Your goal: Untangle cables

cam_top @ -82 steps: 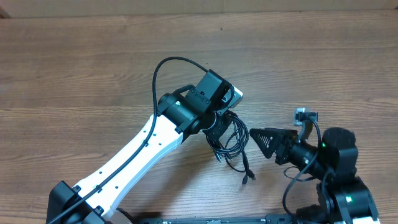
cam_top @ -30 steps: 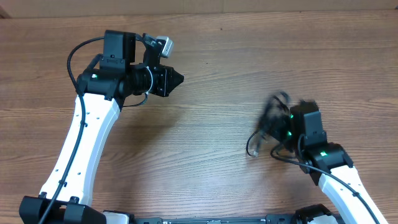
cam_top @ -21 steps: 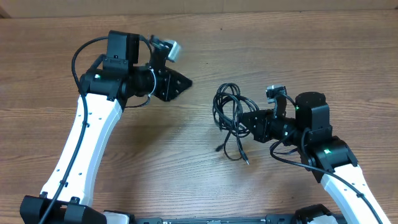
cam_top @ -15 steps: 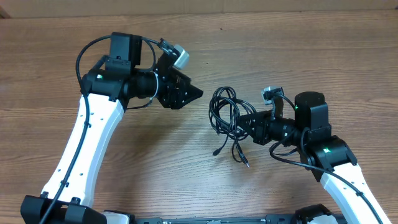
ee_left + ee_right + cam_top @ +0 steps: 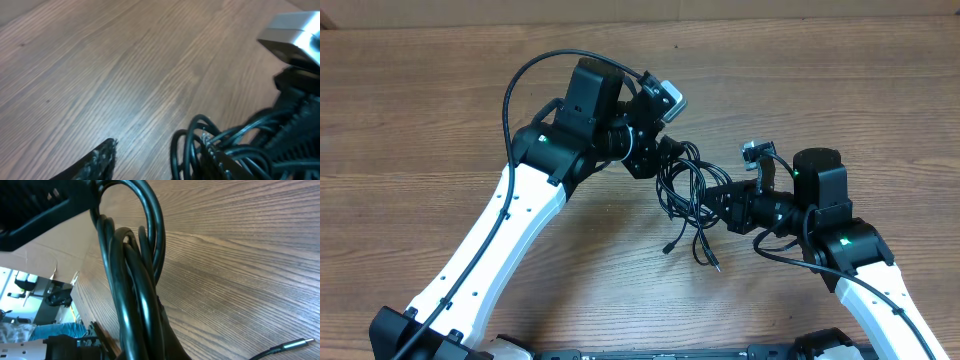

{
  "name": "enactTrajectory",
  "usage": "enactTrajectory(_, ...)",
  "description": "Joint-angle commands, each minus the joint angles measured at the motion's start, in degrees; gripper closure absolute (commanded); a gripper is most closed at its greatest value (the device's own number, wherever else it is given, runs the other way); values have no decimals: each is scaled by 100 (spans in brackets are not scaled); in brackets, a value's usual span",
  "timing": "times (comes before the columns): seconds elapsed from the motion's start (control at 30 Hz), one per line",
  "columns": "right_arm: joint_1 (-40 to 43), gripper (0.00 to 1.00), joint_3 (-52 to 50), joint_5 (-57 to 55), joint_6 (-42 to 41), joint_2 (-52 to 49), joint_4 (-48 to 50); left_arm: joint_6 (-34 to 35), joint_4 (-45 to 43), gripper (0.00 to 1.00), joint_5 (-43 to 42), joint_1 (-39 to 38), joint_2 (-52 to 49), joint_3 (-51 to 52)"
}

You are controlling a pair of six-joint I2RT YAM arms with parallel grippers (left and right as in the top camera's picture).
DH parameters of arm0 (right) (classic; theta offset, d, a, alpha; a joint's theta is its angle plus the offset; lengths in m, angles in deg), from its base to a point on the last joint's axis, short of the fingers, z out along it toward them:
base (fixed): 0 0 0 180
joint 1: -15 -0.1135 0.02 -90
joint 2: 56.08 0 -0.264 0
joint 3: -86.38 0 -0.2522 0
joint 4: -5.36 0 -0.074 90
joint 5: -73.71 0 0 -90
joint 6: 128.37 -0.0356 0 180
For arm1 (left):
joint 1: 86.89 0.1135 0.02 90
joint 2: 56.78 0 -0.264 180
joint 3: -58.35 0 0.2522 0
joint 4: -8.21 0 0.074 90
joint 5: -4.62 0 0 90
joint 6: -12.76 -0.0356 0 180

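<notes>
The cables (image 5: 686,190) are a bundle of thin black loops hanging between both arms above the wooden table (image 5: 840,90), with two plug ends (image 5: 668,245) trailing below. My right gripper (image 5: 717,198) is shut on the bundle's right side. In the right wrist view the cords (image 5: 132,275) fill the space between the jaws, and a plug (image 5: 292,344) lies at the lower right. My left gripper (image 5: 663,165) is at the bundle's upper left and open. In the left wrist view its fingers (image 5: 102,159) stand apart, and cable loops (image 5: 187,145) curl around the right one.
The left arm's own thick black cable (image 5: 535,75) arches above its white link. The right arm's silver wrist camera (image 5: 292,30) sits close in the left wrist view. Bare wood (image 5: 440,130) lies to the left and back.
My left arm has swung back to the bundle, higher than before, and its jaws have opened. The right gripper has closed on the bundle and holds it in the middle.
</notes>
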Motion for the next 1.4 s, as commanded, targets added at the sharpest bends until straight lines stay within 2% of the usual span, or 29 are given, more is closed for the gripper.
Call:
enactTrajectory(0.0,-127,96,63,11,28,9,33,275,-48,52,570,-44,103,-90)
enactTrajectory(0.13,-267,96,63,-85,42,9,131,249,28,50,503,-83,42,-90)
enactTrajectory(0.37,-264,96,63,-142,44,9,153,-332,415,48,503,-319,39,-90)
enactTrajectory(0.67,-264,96,63,109,85,11,151,-557,715,56,544,-341,-247,-90)
enactTrajectory(0.8,-264,96,63,442,221,11,149,-638,684,66,459,-348,-396,-90)
enactTrajectory(0.97,-264,96,63,1300,691,11,157,-638,629,93,457,-345,-485,-90)
enactTrajectory(1.07,-264,96,63,1836,988,11,153,-619,535,96,470,-341,-555,-90)
enactTrajectory(1.1,-264,96,63,2044,1115,11,149,-509,455,96,590,-326,-568,-90)
enactTrajectory(1.17,-264,96,63,2472,1478,11,83,188,175,96,1464,-249,-566,-92)
enactTrajectory(1.27,-264,96,63,2527,1926,11,-219,1491,-201,96,2922,-39,-525,-111)
enactTrajectory(1.33,-264,96,63,2529,2221,11,-483,2356,-387,96,3425,157,-459,-118)
enactTrajectory(1.37,-264,96,61,2529,2500,11,-730,3040,-496,96,3425,356,-404,-118)
